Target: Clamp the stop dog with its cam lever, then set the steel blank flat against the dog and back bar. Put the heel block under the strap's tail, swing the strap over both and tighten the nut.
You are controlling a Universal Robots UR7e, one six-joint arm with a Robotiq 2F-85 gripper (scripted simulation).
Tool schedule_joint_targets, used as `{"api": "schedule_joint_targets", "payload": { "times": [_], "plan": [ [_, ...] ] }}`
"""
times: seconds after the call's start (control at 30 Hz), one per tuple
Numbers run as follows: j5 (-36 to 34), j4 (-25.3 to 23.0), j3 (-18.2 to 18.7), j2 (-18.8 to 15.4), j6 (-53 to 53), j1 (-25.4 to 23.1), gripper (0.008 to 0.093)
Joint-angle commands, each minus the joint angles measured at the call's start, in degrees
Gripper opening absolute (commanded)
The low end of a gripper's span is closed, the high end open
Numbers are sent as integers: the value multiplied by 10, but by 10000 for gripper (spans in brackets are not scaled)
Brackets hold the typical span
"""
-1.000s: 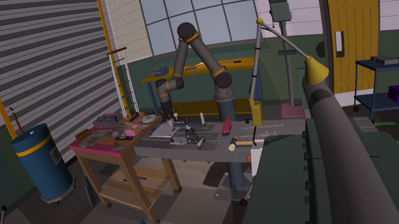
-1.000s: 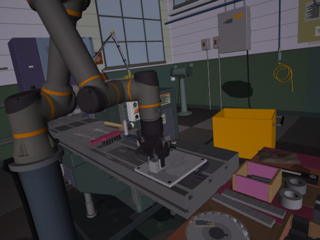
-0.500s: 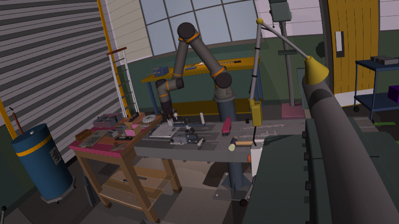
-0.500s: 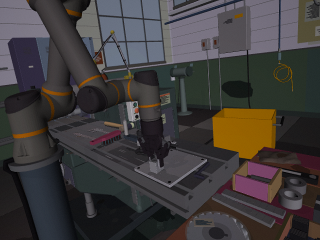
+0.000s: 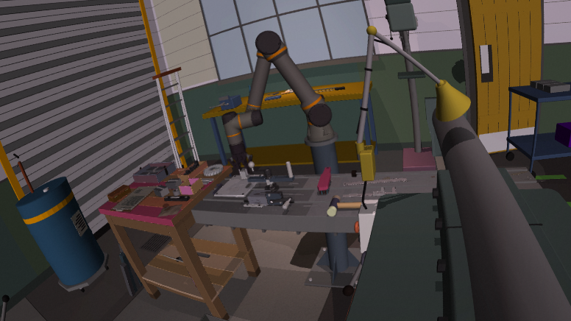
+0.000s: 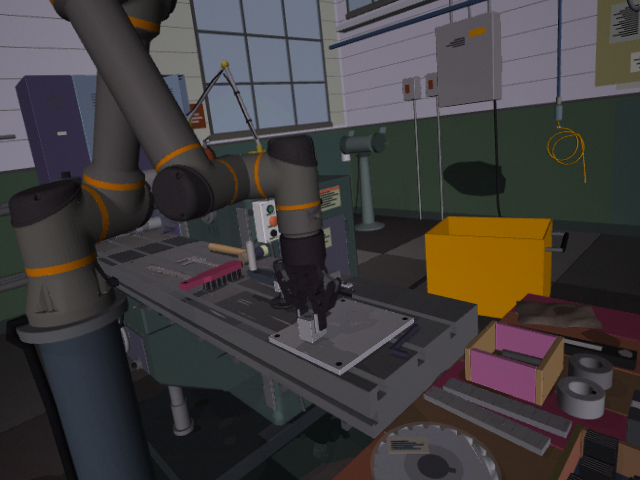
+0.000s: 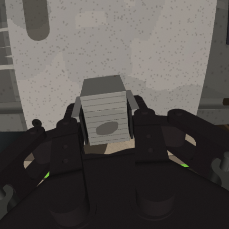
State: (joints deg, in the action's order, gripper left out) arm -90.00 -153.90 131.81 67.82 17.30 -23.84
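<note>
My gripper (image 6: 312, 324) (image 7: 106, 123) (image 5: 242, 172) stands over the near corner of the steel blank (image 6: 343, 334) (image 5: 234, 188) (image 7: 114, 52). The heel block (image 6: 309, 329) (image 7: 104, 114), a small grey ribbed block, is gripped between my closed fingers and rests on the blank. The blank lies flat on the grey machine table. The strap clamp assembly (image 5: 265, 195) sits on the table beside the blank. The cam lever with its ball knob (image 5: 251, 164) stands just behind my wrist. The stop dog is hidden behind my gripper.
The grey machine table (image 5: 303, 199) carries a red wire brush (image 5: 323, 180) (image 6: 212, 275) and a mallet (image 5: 343, 207). A wooden side table (image 5: 159, 195) with parts and a pink-lined tray (image 6: 513, 359) stands at its end. A yellow bin (image 6: 488, 262) sits beyond.
</note>
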Motion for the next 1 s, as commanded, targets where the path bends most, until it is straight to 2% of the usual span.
{"api": "schedule_joint_targets", "payload": {
  "times": [0.0, 0.53, 0.97],
  "plan": [
    [0, 3, -1, 5, 0, 0, 80],
    [0, 90, -16, 78, 0, 0, 80],
    [0, 113, -21, 94, 0, 0, 80]
  ]
}}
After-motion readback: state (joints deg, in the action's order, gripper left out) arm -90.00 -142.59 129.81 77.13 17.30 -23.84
